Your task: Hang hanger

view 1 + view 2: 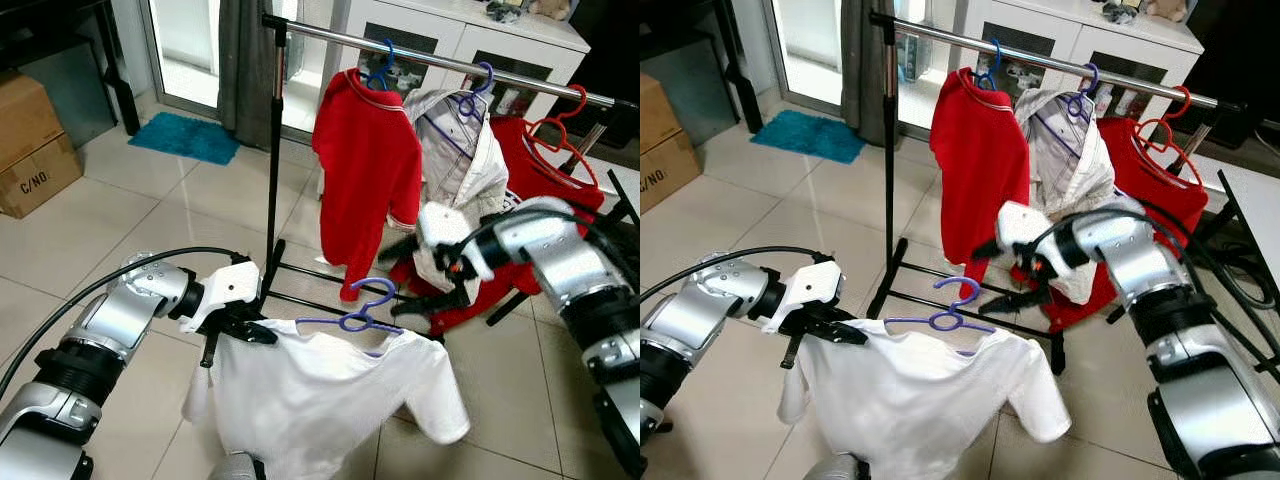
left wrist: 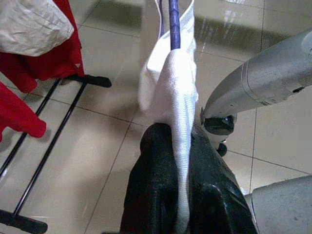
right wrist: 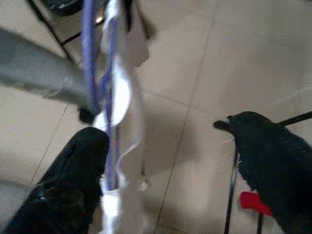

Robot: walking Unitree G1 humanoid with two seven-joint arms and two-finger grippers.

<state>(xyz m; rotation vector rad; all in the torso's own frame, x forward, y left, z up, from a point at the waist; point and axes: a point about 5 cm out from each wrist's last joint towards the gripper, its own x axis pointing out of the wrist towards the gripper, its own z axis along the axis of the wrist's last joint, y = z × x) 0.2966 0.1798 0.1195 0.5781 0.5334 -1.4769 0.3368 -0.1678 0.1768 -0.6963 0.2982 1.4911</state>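
At the lower left of the head view our left gripper [image 1: 245, 330] has its fingers pinched together on the shoulder of the white T-shirt [image 1: 320, 395], and the left wrist view shows the cloth and the hanger arm squeezed between the two black pads. The blue hanger [image 1: 352, 318] sits low in the middle of the frame, the shirt draped over it, its hook standing up free just above the collar. We judge the load light: a thin plastic hanger, stiff enough to hold its shape but springy, and soft cotton that can slide along the arm or bunch in a pinch. A hold on one shoulder alone lets the far end droop, so the best place to take it is the neck just under the hook, or both shoulder ends together.

Above, running from upper middle to upper right, the rail [image 1: 430, 52] already carries a red shirt [image 1: 368, 175], a pale jacket [image 1: 462, 160] and another red garment [image 1: 545, 165], with bare rail to the left of the red shirt.

At the middle right our right gripper [image 1: 425, 275] has its fingers spread wide, one of them close beside the far end of the hanger, gripping nothing
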